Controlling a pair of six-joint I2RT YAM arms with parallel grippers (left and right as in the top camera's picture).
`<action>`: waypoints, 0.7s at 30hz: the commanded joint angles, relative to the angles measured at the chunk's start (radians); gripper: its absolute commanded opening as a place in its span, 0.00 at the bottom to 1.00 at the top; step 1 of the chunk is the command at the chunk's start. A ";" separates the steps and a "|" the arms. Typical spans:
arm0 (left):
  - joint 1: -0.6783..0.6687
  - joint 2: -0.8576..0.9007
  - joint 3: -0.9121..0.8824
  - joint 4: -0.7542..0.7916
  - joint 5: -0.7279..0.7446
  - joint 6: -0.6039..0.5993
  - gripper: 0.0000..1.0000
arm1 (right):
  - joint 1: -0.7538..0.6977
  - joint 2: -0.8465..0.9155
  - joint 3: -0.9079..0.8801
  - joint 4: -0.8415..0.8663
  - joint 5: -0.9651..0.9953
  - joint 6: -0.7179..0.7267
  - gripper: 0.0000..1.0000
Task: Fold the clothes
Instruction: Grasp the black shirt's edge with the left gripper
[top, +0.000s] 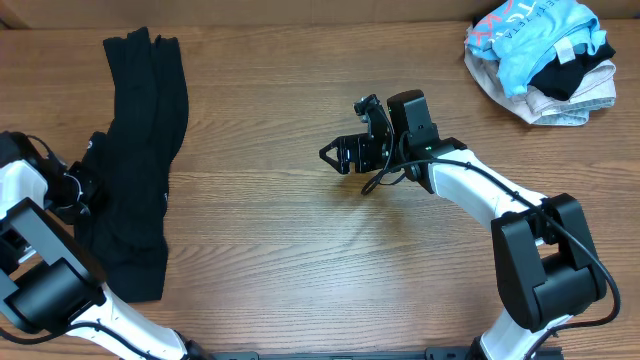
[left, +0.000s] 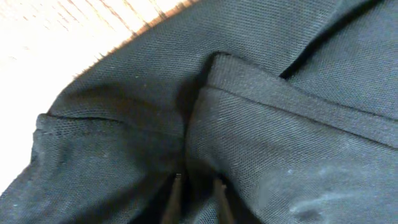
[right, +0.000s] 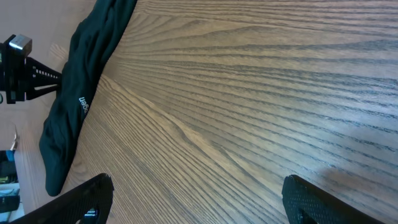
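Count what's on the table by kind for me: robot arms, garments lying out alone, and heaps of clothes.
Robot arms: 2, left arm and right arm
Garments lying out alone: 1, the black garment
Heaps: 1, the heap of mixed clothes
Total: 4

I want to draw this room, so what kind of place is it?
Probably a robot lab or test bench. Two robot arms sit at a wooden table, a black garment lies along one side, and a pile of other clothes waits in a far corner.
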 joint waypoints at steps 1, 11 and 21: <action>-0.007 0.018 0.027 0.004 0.018 -0.002 0.30 | 0.000 -0.003 0.021 0.003 0.006 0.001 0.91; -0.014 0.018 0.026 0.006 -0.055 0.029 0.22 | 0.000 -0.003 0.021 0.003 0.014 0.001 0.91; -0.024 0.018 0.041 0.077 -0.053 0.054 0.45 | 0.000 -0.003 0.021 0.001 0.021 0.001 0.91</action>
